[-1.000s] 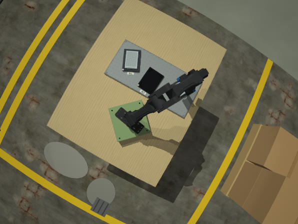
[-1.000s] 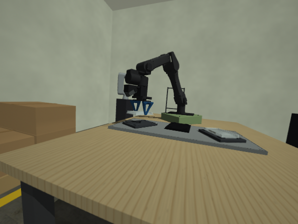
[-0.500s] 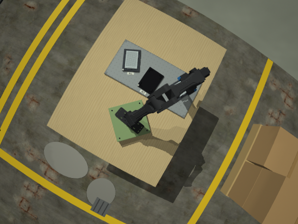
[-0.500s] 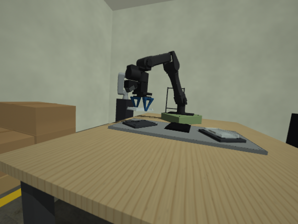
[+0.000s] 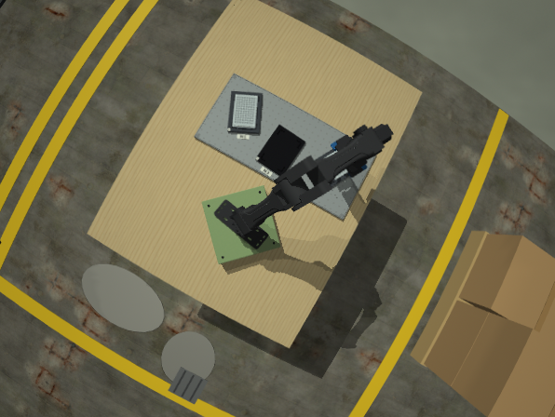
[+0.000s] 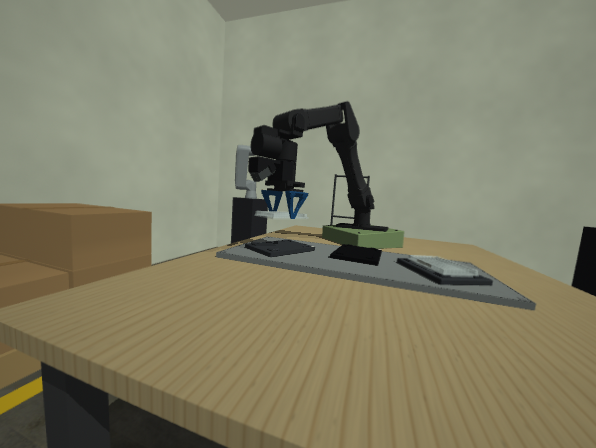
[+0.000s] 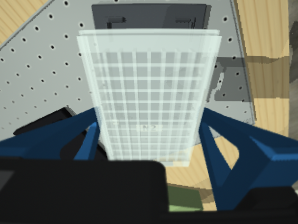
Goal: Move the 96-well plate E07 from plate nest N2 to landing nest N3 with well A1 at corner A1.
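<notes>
My gripper (image 7: 149, 112) is shut on a clear 96-well plate (image 7: 150, 95), gripping its two long sides and holding it level above the deck. In the side view the gripper (image 6: 284, 210) and the plate (image 6: 281, 215) hang a short way above an empty black nest (image 6: 280, 247), whose far end also shows in the wrist view (image 7: 150, 17). A second empty black nest (image 5: 280, 149) sits mid-deck. Another clear plate (image 5: 245, 111) (image 6: 445, 267) rests in the nest at the far end. From above, the arm (image 5: 346, 158) hides the held plate. The labels are too small to read.
The nests stand on a grey perforated deck (image 5: 261, 126) on a wooden table. The arm's green base (image 5: 242, 223) sits beside the deck. Cardboard boxes (image 6: 70, 235) stand off the table. A dark stand with a white part (image 6: 246, 210) is behind the gripper.
</notes>
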